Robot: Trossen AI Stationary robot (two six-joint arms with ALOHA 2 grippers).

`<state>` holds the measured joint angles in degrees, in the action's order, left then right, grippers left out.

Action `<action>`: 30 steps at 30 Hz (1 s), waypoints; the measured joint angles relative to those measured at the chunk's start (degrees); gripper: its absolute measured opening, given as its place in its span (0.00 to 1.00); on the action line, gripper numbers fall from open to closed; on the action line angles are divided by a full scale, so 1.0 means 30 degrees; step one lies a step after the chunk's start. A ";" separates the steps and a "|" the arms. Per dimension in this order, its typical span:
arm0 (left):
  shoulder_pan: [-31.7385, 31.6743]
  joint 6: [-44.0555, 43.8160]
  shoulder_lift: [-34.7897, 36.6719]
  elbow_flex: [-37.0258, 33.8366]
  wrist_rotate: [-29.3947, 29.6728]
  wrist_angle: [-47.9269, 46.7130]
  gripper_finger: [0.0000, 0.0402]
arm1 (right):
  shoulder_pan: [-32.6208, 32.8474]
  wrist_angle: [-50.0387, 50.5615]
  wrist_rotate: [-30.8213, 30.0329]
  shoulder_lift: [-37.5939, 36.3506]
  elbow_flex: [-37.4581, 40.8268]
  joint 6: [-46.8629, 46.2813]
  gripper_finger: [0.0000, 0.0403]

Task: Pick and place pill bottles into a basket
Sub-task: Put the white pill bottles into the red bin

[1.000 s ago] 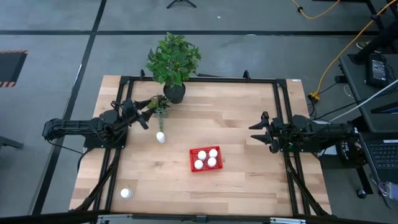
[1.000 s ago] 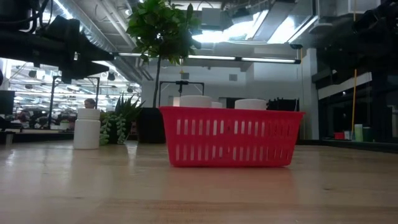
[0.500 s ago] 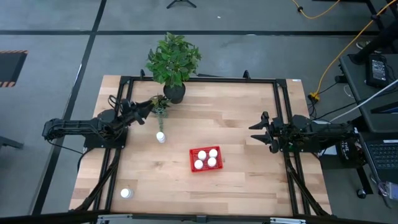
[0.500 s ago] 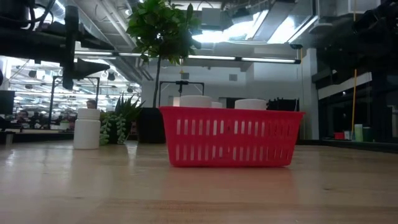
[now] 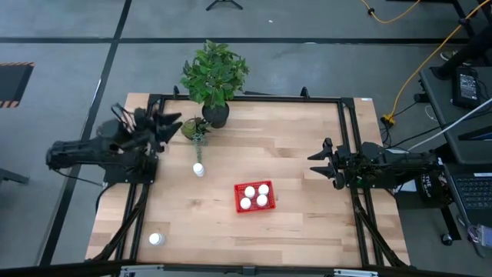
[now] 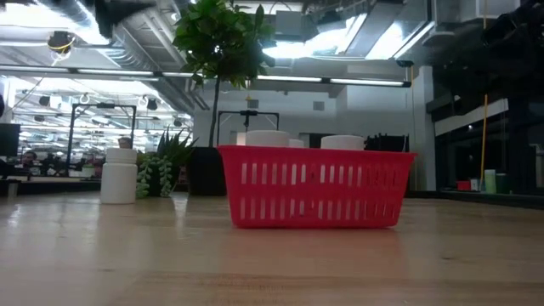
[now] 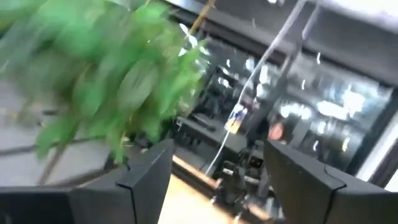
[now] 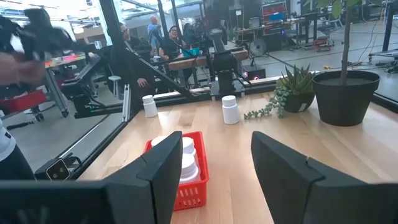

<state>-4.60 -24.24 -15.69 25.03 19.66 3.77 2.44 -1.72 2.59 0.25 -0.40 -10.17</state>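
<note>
The red mesh basket (image 5: 254, 197) stands on the wooden table right of centre and holds several white pill bottles; it also shows in the low view (image 6: 314, 195). One white bottle (image 5: 198, 169) stands upright on the table left of the basket, and another (image 5: 156, 239) stands near the front left corner. My left gripper (image 5: 165, 125) is open and empty, raised over the table's left edge near the small plant; its wrist view shows the gap between the fingers (image 7: 217, 186). My right gripper (image 5: 315, 165) is open and empty at the table's right side.
A tall plant in a black pot (image 5: 215, 114) stands at the far edge, with a small succulent (image 5: 197, 132) beside it and close to my left gripper. A black frame (image 5: 346, 138) rims the table. People sit beyond the table in the right wrist view (image 8: 168, 43).
My left gripper has risen and drawn back toward the table's left and far edges, away from the standing bottle, tipping upward; it has nearly left the top of the low view. The bottles and the basket have stayed where they were.
</note>
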 joint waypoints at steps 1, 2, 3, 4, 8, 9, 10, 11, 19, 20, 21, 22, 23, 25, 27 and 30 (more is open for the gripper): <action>0.0000 0.0901 -0.0886 0.1458 -0.0161 -0.1051 0.61 | 0.0000 0.0000 0.0000 0.0000 0.0000 0.0005 0.48; 0.0000 0.1865 -0.1858 0.2981 -0.0279 -0.2147 0.61 | 0.0000 0.0000 -0.0005 0.0000 0.0000 0.0020 0.48; 0.0000 0.2805 -0.2870 0.4457 -0.0379 -0.3291 0.61 | 0.0000 0.0000 -0.0007 0.0000 0.0000 0.0018 0.48; 0.0000 0.3677 -0.3937 0.5975 -0.0463 -0.4380 0.61 | -0.0004 0.0000 0.0000 0.0000 0.0000 0.0004 0.48; -0.0007 0.6866 -0.7918 1.1761 -0.1204 -0.8908 0.62 | 0.0000 0.0000 -0.0007 0.0000 0.0000 0.0015 0.48; -0.0003 0.7268 -0.8823 1.3001 -0.1133 -0.9950 0.62 | -0.0003 -0.0007 -0.0004 0.0000 0.0000 0.0000 0.48; -0.0007 0.7460 -0.9671 1.4075 -0.0992 -1.0966 0.62 | -0.0002 -0.0007 -0.0007 0.0000 0.0000 0.0005 0.48; -0.0025 0.7575 -1.0444 1.5022 -0.0942 -1.2078 0.62 | -0.0001 -0.0006 -0.0007 0.0000 0.0000 0.0019 0.48; -0.1265 0.6522 -1.4713 1.7558 -0.2264 -2.1497 0.62 | -0.0003 -0.0007 -0.0007 0.0000 0.0000 0.0003 0.48; -0.1370 0.6312 -1.5001 1.7319 -0.2354 -2.1937 0.62 | 0.0000 -0.0007 -0.0007 0.0000 0.0000 0.0019 0.48; -0.1432 0.6088 -1.5215 1.7039 -0.2356 -2.2135 0.62 | 0.0000 -0.0007 -0.0007 0.0000 0.0000 0.0020 0.48; -0.1457 0.5741 -1.5377 1.6758 -0.2235 -2.2102 0.62 | -0.0004 -0.0007 -0.0007 0.0000 0.0000 0.0005 0.48; -0.1501 0.5363 -1.5463 1.6460 -0.2154 -2.1979 0.62 | -0.0007 -0.0007 -0.0003 0.0000 0.0000 0.0000 0.48; -0.1641 0.4651 -1.5536 1.5780 -0.2330 -2.1951 0.62 | -0.0005 -0.0015 -0.0007 -0.0007 0.0000 0.0022 0.48; -0.1793 0.4145 -1.5596 1.4996 -0.3282 -2.2189 0.62 | -0.0007 -0.0015 -0.0007 -0.0007 0.0000 0.0000 0.48; -0.1807 0.3480 -1.5605 1.3559 -0.4489 -2.2314 0.64 | -0.0003 -0.0015 -0.0004 0.0000 0.0000 0.0017 0.48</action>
<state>-10.02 -13.80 -62.50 65.71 6.19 -63.17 2.43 -1.76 2.58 0.25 -0.40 -10.12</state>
